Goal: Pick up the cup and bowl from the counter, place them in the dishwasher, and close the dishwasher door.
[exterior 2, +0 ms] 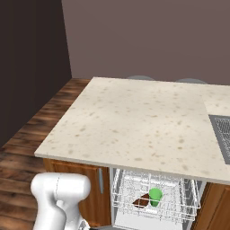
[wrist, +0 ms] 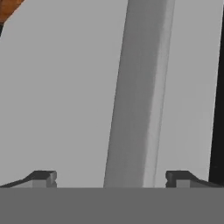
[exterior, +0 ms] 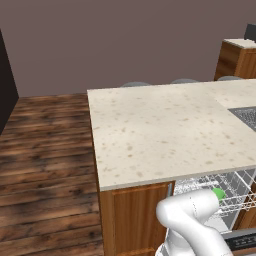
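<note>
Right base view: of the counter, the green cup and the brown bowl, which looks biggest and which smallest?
1. The counter, by far the largest.
2 and 3. The cup and the bowl in the dishwasher rack look about alike; rack wires partly hide the bowl, so I won't rank them.

The tabletop is beige with brown speckles. The cup is bright green, the bowl reddish-brown, the racks white, the door pale grey.
</note>
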Available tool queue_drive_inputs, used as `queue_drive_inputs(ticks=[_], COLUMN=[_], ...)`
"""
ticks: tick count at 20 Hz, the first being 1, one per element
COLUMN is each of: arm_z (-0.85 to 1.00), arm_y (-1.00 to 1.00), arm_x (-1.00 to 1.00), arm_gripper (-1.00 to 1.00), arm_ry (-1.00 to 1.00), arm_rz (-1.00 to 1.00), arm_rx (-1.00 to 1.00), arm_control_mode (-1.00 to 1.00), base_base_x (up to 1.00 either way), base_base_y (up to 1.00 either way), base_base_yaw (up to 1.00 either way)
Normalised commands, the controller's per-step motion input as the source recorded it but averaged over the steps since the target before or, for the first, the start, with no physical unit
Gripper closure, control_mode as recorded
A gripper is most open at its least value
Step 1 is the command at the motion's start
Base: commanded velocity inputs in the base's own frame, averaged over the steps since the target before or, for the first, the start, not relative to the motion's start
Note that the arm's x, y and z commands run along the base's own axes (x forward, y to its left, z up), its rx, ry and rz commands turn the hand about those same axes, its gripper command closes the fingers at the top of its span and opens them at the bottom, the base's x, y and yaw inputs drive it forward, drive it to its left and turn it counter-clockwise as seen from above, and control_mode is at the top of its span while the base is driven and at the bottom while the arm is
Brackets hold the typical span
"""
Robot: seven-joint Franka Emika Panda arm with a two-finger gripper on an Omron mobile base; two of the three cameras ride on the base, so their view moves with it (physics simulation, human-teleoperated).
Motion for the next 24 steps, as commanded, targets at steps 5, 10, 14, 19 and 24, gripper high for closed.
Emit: queue_drive_inputs(ticks=[5,10,14,19,24], arm_z=[-0.78,-0.58,-0.09,0.02,0.18], arm_y=[-0.32,-0.4,-0.46,-0.45,-0.39], arm_x=[0.02,0.21,0.43,0.78,1.0], arm_gripper=[-1.0,-1.0,-1.0,-1.0,-1.0], arm_ry=[-0.16,-0.14,-0.17,-0.12,-0.1], arm_rz=[0.0,0.0,0.0,0.0,0.0], arm_rx=[-0.22,-0.21,-0.12,-0.1,-0.06], arm_control_mode=[-1.0,-1.0,-1.0,-1.0,-1.0], base_base_x=[0.0,0.0,0.0,0.0,0.0], base_base_y=[0.0,0.0,0.0,0.0,0.0], base_base_yaw=[0.0,0.0,0.0,0.0,0.0])
